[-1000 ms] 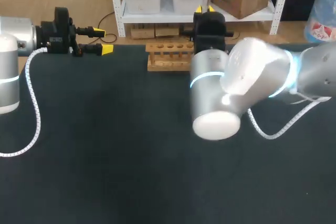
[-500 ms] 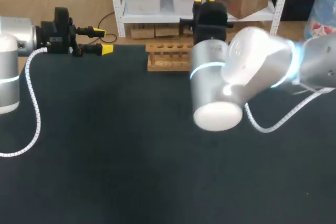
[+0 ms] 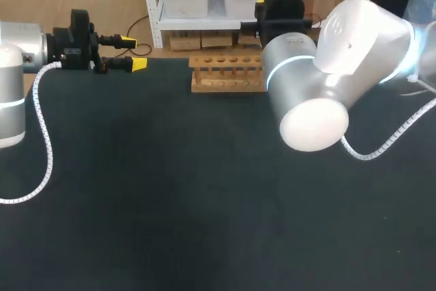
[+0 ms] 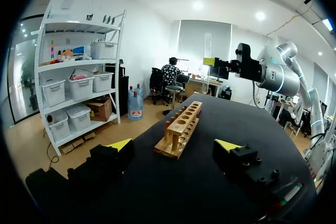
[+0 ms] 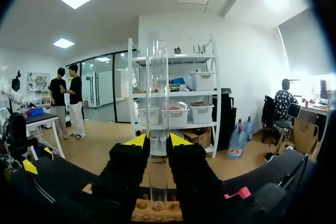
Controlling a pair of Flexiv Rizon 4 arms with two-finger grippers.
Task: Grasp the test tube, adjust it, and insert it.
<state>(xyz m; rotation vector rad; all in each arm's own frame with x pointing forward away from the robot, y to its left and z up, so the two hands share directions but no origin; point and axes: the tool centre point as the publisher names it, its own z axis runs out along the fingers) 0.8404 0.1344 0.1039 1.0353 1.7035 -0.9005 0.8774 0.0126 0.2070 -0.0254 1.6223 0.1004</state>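
Watch your aim over the rack (image 3: 227, 73).
On the desk (image 3: 170, 189), above the rack, your right hand (image 5: 156, 142) pinches the test tube (image 5: 157, 124) upright; lowered off-centre, it could jam on a hole's rim. Your left hand (image 3: 134, 53) gapes, well aside.

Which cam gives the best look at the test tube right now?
Right wrist view: test tube upright, full length, clamped in the right gripper over the rack. Left wrist view shows it small and distant. Head view: I cannot make it out.
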